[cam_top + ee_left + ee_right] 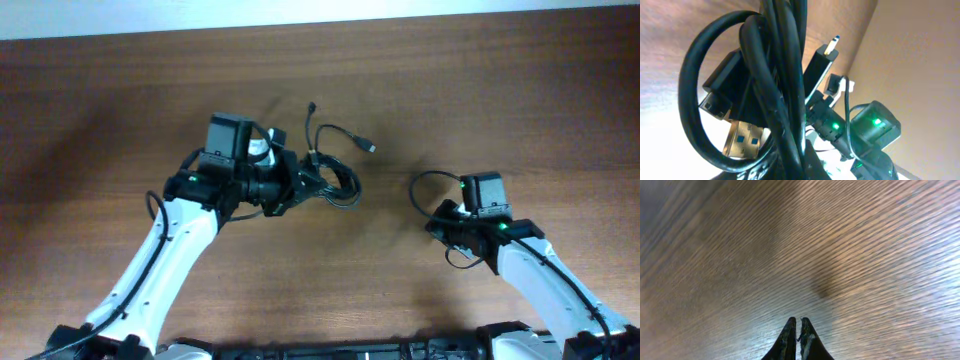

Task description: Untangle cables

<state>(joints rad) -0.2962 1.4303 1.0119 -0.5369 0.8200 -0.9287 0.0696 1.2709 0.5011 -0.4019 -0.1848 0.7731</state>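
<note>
This looks like a robotics lab bench. A white left arm (160, 260) and right arm (550, 290) rise from the near edge of a brown wood-grain table (500, 80), and small green status lights (500, 226) glow on them. A plain pale wall (150, 15) runs beyond the far edge. The cables (335, 180) carry USB plugs.

The cables (335, 182) lie left of right pincer (799, 325).
</note>
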